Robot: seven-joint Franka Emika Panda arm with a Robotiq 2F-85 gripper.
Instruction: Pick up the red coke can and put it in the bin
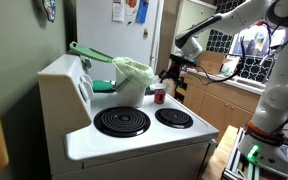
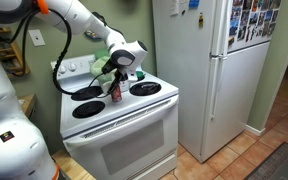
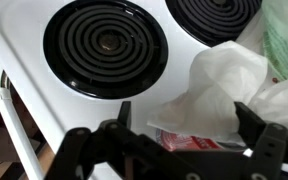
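The red coke can (image 1: 160, 95) stands upright on the white stove top between the burners, just beside the bin (image 1: 132, 78), which is pale and lined with a crinkled light-green bag. In both exterior views my gripper (image 1: 171, 73) hangs just above the can (image 2: 114, 92). In the wrist view the can (image 3: 179, 141) lies low between the two black fingers of the gripper (image 3: 185, 110), partly hidden by the pale bag plastic (image 3: 224, 85). The fingers are spread wide and do not touch the can.
Two black coil burners (image 1: 121, 121) (image 1: 173, 118) lie on the front of the stove. A flat darker-green tray piece (image 1: 88, 51) sticks out behind the bin. A white fridge (image 2: 209, 70) stands beside the stove. The stove's front edge (image 3: 19, 110) drops off close by.
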